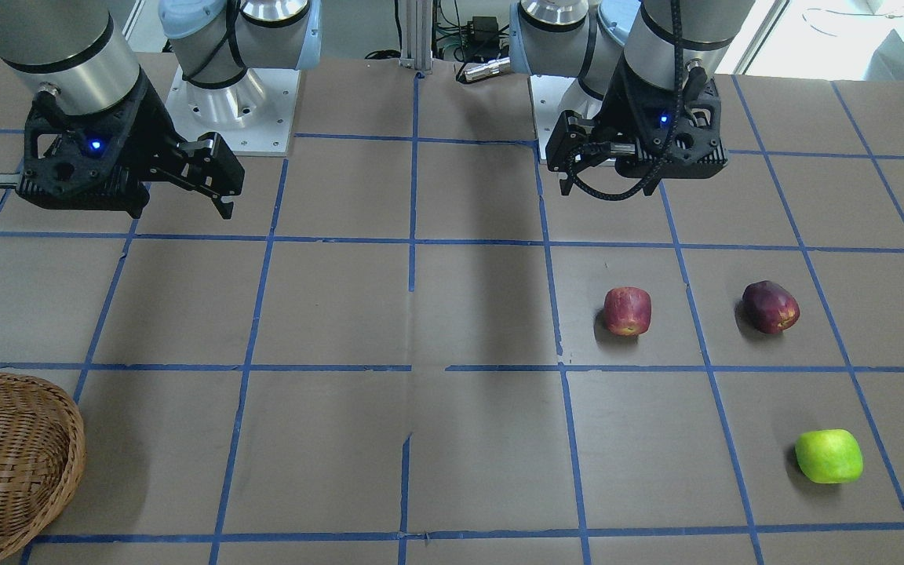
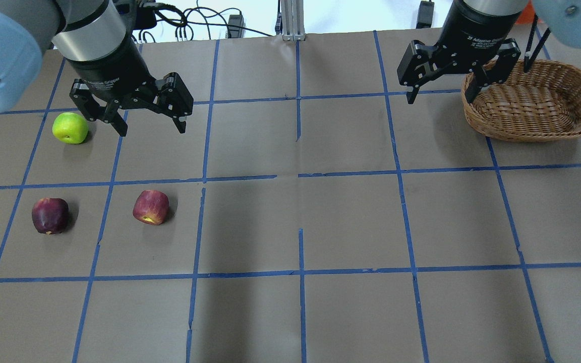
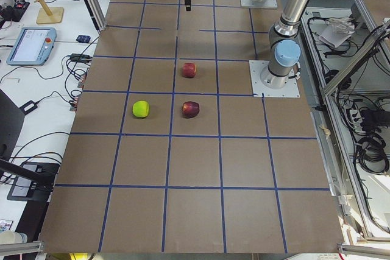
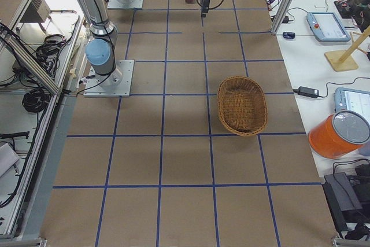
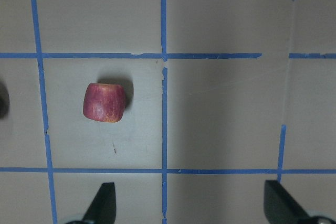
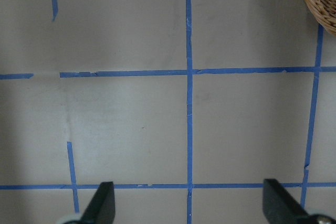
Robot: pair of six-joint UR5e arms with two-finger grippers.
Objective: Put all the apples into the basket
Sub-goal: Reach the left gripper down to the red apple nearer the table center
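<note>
Left claw (image 2: 152, 132) and right claw (image 2: 444, 93) both gape wide, gripping nothing.
The left hangs above the desk (image 2: 351, 217) near the green apple (image 2: 70, 127), red apple (image 2: 151, 206) and maroon apple (image 2: 50, 215), which all lie on the desk. The right hangs near the basket (image 2: 522, 128), well apart from them.

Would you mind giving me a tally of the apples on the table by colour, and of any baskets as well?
Red apple: 1
Dark maroon apple: 1
Green apple: 1
Wicker basket: 1
Total: 4 things, 3 of them apples, none in the basket.
</note>
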